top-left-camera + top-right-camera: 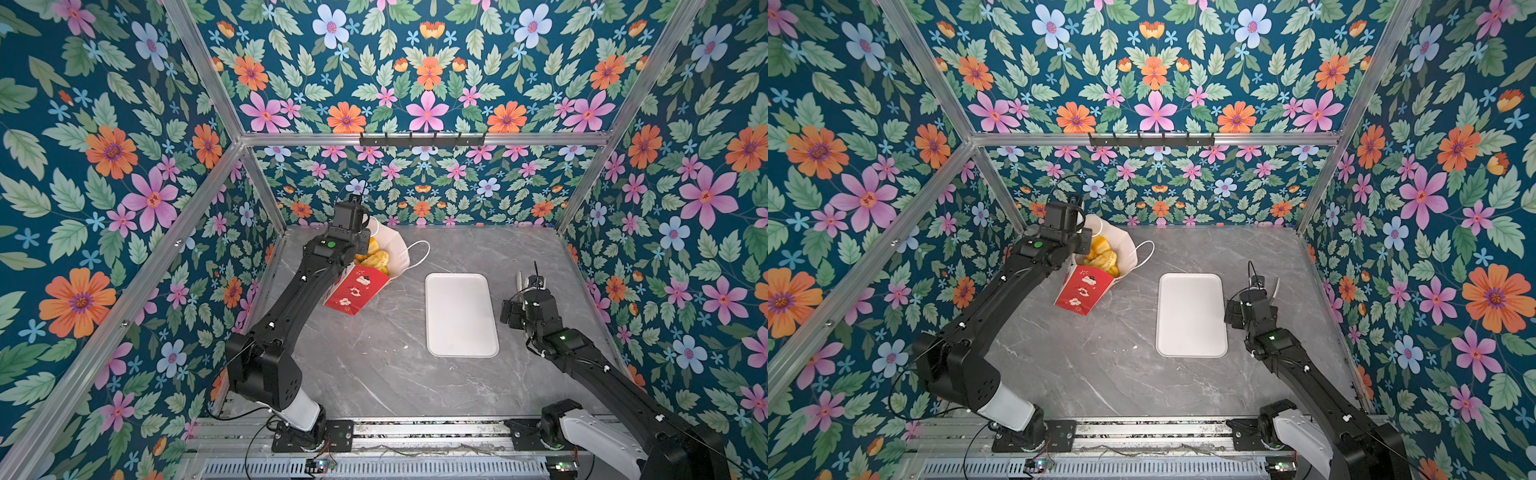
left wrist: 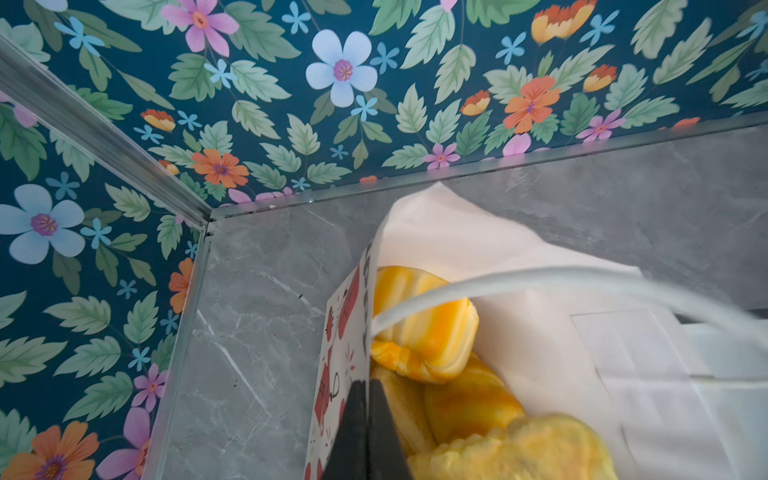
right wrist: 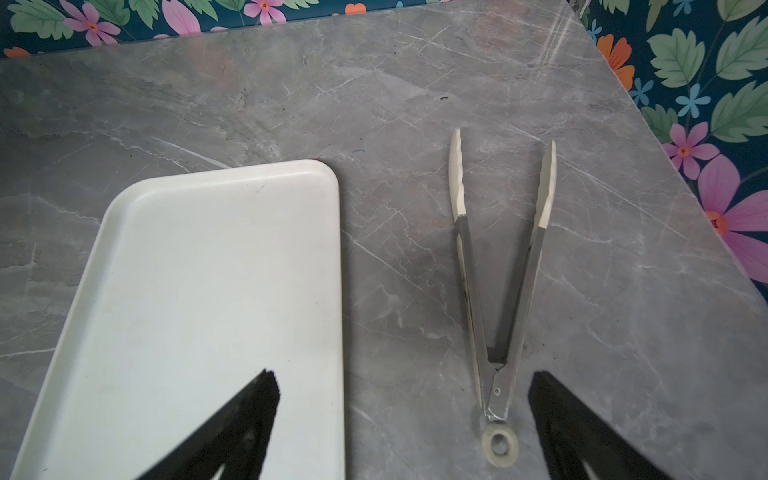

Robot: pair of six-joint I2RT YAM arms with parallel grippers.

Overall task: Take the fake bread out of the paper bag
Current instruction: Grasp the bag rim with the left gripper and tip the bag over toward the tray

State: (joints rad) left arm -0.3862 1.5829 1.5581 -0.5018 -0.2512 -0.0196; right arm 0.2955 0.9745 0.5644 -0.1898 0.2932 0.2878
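The paper bag leans tilted at the back left of the table, its red band toward the front and its mouth open upward. Several golden-yellow pieces of fake bread lie inside it. My left gripper is shut on the bag's printed side wall at the rim, one finger inside next to the bread. A white cord handle arcs across the mouth. My right gripper hangs open over the table with nothing between its fingers.
A flat white tray lies right of the bag. Metal tongs lie open on the table beside the tray, under my right gripper. Flowered walls close in the table on three sides.
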